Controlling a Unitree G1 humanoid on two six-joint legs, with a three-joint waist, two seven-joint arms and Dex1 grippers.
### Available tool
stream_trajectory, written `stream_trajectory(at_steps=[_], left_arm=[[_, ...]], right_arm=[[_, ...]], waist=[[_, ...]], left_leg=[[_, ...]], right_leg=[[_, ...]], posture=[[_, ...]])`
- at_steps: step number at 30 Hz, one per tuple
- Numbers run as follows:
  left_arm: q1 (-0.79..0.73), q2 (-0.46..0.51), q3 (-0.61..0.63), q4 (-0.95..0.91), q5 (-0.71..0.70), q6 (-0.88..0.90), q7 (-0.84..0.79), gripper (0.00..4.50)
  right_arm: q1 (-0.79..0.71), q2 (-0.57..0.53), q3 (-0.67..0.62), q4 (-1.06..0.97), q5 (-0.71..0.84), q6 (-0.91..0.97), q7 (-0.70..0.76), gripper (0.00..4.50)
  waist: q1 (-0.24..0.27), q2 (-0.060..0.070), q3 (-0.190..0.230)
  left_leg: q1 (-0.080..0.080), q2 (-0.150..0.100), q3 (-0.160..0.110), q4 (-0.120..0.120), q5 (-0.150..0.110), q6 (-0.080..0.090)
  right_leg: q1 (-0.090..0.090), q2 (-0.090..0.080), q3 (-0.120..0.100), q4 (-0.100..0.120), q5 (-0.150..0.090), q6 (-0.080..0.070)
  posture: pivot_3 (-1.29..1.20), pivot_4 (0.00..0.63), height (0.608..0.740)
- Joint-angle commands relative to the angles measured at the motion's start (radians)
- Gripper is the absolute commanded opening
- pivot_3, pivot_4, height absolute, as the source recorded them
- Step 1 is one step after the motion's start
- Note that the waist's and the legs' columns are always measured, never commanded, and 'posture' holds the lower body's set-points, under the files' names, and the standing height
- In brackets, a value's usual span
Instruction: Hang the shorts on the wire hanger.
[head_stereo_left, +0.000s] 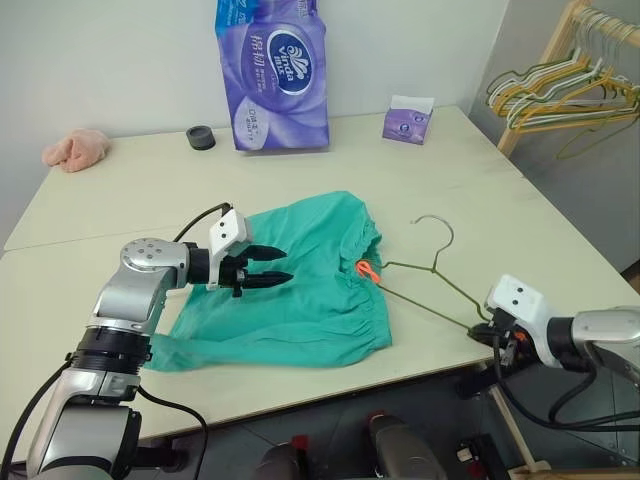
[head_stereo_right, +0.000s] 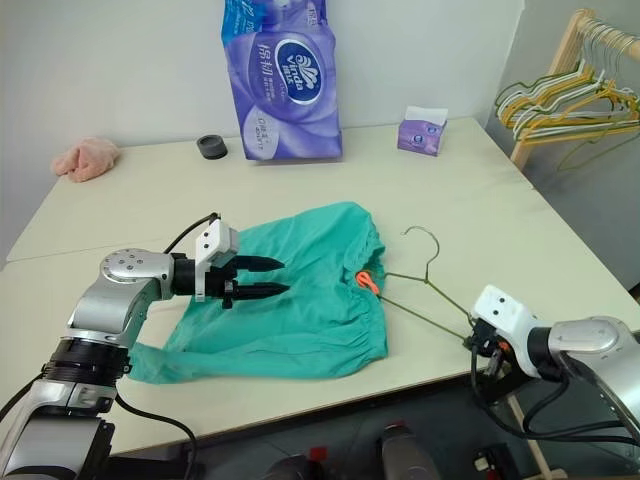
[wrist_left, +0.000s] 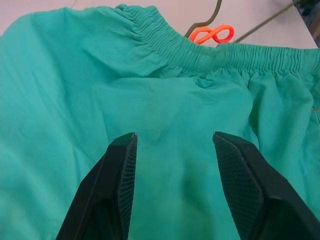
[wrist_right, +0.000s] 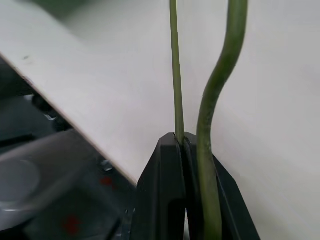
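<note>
Table (head_stereo_left: 480, 180): pale top carrying all items. Shorts (head_stereo_left: 300, 290): teal, spread flat at centre, waistband toward 3 o'clock, orange drawstring tip (head_stereo_left: 368, 268) at its edge. Toilet-paper pack (head_stereo_left: 272, 70): upright at 12 o'clock. Wire hanger (head_stereo_left: 430, 270): flat at 3 o'clock of the shorts, hook toward 12. Left gripper (head_stereo_left: 280, 270): fingers parted, empty, above the shorts. Right gripper (head_stereo_left: 492, 335): clamped on the hanger's corner at the table's 4 o'clock edge.
</note>
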Motion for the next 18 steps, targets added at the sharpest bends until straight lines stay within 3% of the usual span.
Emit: stream_trajectory(at_steps=[1,10,18], left_arm=[[-0.001,-0.004,0.022,-0.006,-0.001,-0.021,0.016,2.54],[-0.012,-0.013,0.025,0.041,0.019,-0.049,0.059,2.54],[-0.002,-0.017,0.019,0.03,0.02,-0.05,0.067,2.54]], right_arm=[[-0.058,0.011,0.003,-0.021,-0.048,-0.064,-0.018,0.0],[-0.103,0.035,0.073,0.005,-0.171,-0.126,-0.056,0.0],[-0.096,0.221,-0.034,0.013,0.085,0.258,-0.049,0.0]], waist=[[0.0,0.0,0.0],[0.001,0.0,0.001],[0.001,0.0,0.001]], left_leg=[[0.0,0.0,0.0,0.0,0.0,0.0],[0.0,0.0,0.0,0.0,0.0,0.0],[0.0,0.0,-0.001,0.0,0.0,0.0]], right_leg=[[0.0,0.0,0.0,0.0,0.0,0.0],[0.0,-0.001,0.0,0.0,0.0,0.0],[0.0,-0.001,0.0,0.001,0.0,0.0]], posture=[[-0.29,0.122,0.74],[-0.29,0.121,0.74],[-0.29,0.115,0.74]])
